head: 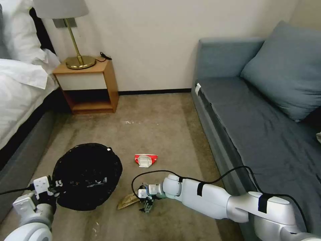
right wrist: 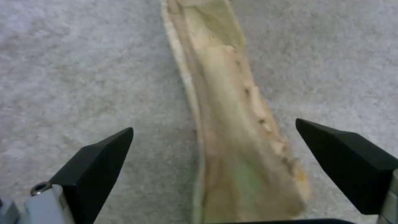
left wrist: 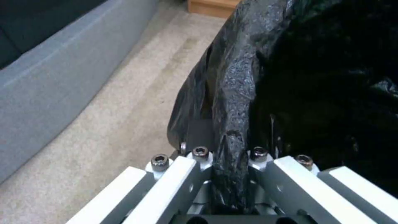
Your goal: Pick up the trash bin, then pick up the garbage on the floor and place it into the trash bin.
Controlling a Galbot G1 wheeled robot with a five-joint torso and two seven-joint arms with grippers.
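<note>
so you're on the garbage-collecting step: your left gripper [left wrist: 230,174] has its jaws clamped on the rim of the trash bin [head: 87,175], pinching the black bag liner and holding the bin just off to the left of the litter. your right gripper [right wrist: 215,161] is down at the carpet with jaws spread wide either side of the yellow-brown wrapper [right wrist: 232,124], not touching it yet. i'd say next you need to close squarely on that wrapper, while the red-and-white packet [head: 145,160] waits nearby.
</note>
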